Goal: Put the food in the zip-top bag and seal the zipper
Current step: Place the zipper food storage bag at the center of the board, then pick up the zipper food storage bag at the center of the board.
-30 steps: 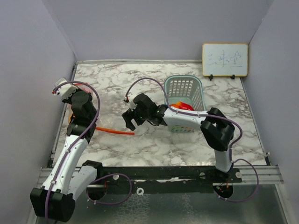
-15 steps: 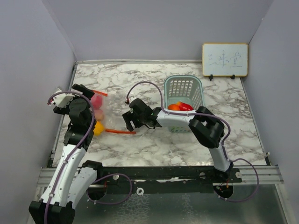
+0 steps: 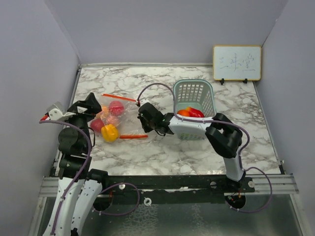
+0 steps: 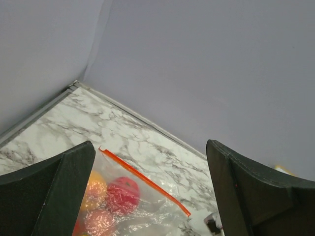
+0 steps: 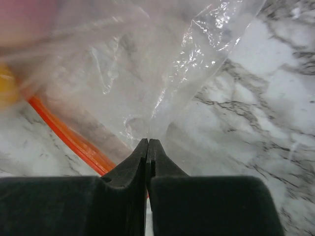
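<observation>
Basket (image 3: 194, 93) shows two fruits (image 3: 195, 112), one bag (image 3: 124, 119)

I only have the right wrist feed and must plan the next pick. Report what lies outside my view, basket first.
Observer: The teal basket holds red and orange food, not yet bagged.
Operator: Now give me the left pincer.
Observer: The left pincer is open and empty, at the zip-top bag's left end.
Operator: Tell me what's bagged.
Observer: Pink, red and yellow pieces.
</observation>
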Available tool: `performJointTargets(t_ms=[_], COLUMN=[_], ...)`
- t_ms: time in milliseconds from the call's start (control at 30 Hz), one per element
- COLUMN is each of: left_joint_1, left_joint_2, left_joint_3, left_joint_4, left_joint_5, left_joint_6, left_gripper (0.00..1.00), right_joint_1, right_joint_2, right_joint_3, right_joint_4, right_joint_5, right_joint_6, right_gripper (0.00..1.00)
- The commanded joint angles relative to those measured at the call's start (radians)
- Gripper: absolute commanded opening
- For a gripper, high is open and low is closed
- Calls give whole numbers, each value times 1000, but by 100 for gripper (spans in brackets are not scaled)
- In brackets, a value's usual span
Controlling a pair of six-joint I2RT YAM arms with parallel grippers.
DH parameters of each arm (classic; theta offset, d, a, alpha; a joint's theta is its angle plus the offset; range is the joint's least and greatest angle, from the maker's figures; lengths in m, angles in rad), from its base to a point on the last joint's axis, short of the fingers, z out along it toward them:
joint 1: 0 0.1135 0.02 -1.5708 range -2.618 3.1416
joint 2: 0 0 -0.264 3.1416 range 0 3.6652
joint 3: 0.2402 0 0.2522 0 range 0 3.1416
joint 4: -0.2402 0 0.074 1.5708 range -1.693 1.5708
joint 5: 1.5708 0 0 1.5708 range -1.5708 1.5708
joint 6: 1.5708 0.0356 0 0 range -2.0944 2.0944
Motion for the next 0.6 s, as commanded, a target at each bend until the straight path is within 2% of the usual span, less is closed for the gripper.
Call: performJointTargets(t_ms=[0,200,333,567], left_joint_1=[6,6,5,4], left_joint_2=[-82,-145,-163,-162], left_joint_3=[-54,-147,-200,-291], left_joint_4=[-13,77,188,437], left_joint_5=[224,484,706,1121], left_joint_6=[8,-2,36,47], left_gripper=[99,99,99,97], right_joint_1=[5,5,5,4], right_joint_2=[-230,-384,-459,-474], right_joint_3=[0,31,53,135], right_joint_4=[-1,-23,-12,-38], right_joint_5=[143,159,97,4], right_joint_6=[-50,-82,-95,-121], right_gripper=[1,1,1,1])
